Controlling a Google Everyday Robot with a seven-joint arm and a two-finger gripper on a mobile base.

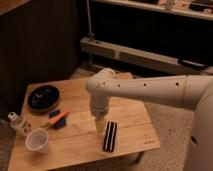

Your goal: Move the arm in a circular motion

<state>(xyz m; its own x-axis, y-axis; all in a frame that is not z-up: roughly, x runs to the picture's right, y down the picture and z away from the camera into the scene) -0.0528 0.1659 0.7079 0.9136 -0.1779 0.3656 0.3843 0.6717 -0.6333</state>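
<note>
One gripper (101,125) hanging low over wooden table (75,147), just beside black bar (109,136); spread or pressed together, cannot tell. Thick cream-white arm (145,90) reaching in from right, bending down at elbow over table middle.

Cream-white arm (145,90), pincer (101,125) above table (75,147)

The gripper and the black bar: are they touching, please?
Cannot tell. The camera view shows the gripper beside the black bar, outlines meeting, but its height is unclear.

Round black dish (42,97), white cup (37,141) and black striped block (109,136) are sitting on the light wooden table (75,146), with the block lying just beside the gripper (101,125).
</note>
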